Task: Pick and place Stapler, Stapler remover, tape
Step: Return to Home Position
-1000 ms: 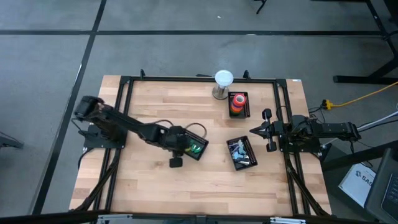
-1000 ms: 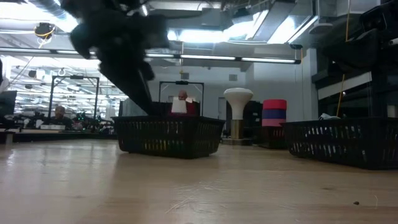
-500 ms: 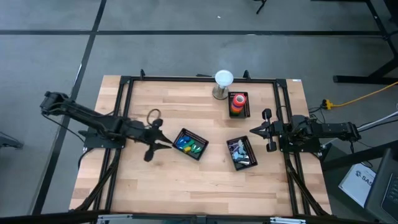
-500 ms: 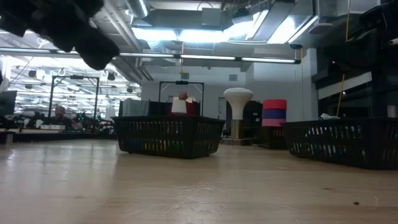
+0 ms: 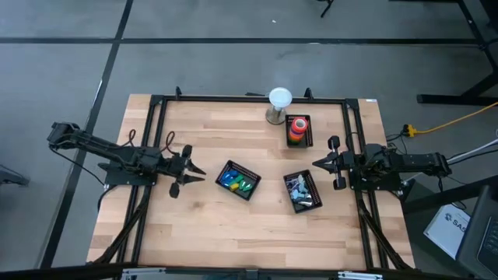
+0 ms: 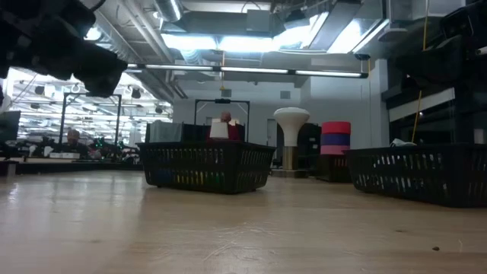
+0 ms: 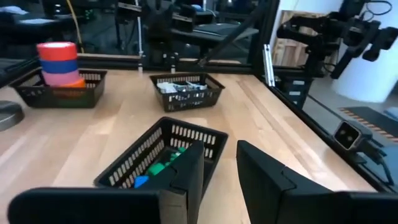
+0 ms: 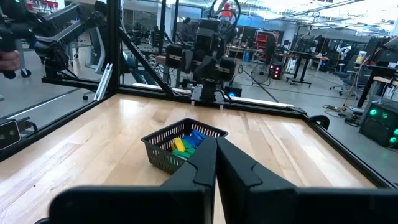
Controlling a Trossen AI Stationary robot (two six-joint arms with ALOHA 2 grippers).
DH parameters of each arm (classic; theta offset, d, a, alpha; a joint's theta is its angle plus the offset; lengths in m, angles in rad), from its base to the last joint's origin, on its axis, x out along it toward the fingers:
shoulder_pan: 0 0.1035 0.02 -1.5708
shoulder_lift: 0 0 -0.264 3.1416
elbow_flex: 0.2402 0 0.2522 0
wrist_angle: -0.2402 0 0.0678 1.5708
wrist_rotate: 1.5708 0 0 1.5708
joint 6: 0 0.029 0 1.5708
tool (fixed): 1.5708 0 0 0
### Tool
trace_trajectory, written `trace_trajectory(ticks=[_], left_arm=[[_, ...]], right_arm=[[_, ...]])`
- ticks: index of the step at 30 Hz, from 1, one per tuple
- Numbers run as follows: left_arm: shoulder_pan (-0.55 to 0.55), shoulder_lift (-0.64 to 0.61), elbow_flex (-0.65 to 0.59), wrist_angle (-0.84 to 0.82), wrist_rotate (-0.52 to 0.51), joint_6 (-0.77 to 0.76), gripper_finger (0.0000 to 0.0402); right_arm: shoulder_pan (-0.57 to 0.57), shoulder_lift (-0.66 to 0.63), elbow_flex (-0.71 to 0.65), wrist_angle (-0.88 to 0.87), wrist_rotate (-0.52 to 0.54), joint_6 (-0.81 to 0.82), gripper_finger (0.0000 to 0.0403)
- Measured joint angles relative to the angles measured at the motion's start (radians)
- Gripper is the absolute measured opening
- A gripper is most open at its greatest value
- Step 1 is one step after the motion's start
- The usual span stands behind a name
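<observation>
Left hand, spread and empty, hovers near the centre bin; a low homing sweep could snag its rim. Right hand, pressed together, parked opposite

One wooden table carries three black mesh baskets and one white-topped stand between two robot arms, with four tape rolls visible in one stack and the staplers too jumbled to count.
</observation>
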Motion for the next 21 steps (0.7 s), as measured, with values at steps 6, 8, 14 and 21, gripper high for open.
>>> trace_trajectory(ticks=[6, 8, 14, 21], left_arm=[[0.076, -0.099, -0.062, 0.013, 0.018, -0.006, 0.0095], [0.114, -0.136, -0.065, -0.028, 0.026, -0.015, 0.0094], [0.212, -0.235, -0.065, -0.078, 0.132, 0.036, 0.0091], [0.273, -0.343, -0.065, -0.207, 0.046, 0.03, 0.0095]], right_arm=[[0.0, 0.0, 0.0, 0.0, 0.0, 0.0, 0.0014], [0.0, 0.0, 0.0, 0.0, 0.0, 0.0, 0.0014], [0.0, 0.0, 0.0, 0.0, 0.0, 0.0, 0.0014], [0.0, 0.0, 0.0, 0.0, 0.0, 0.0, 0.0014]])
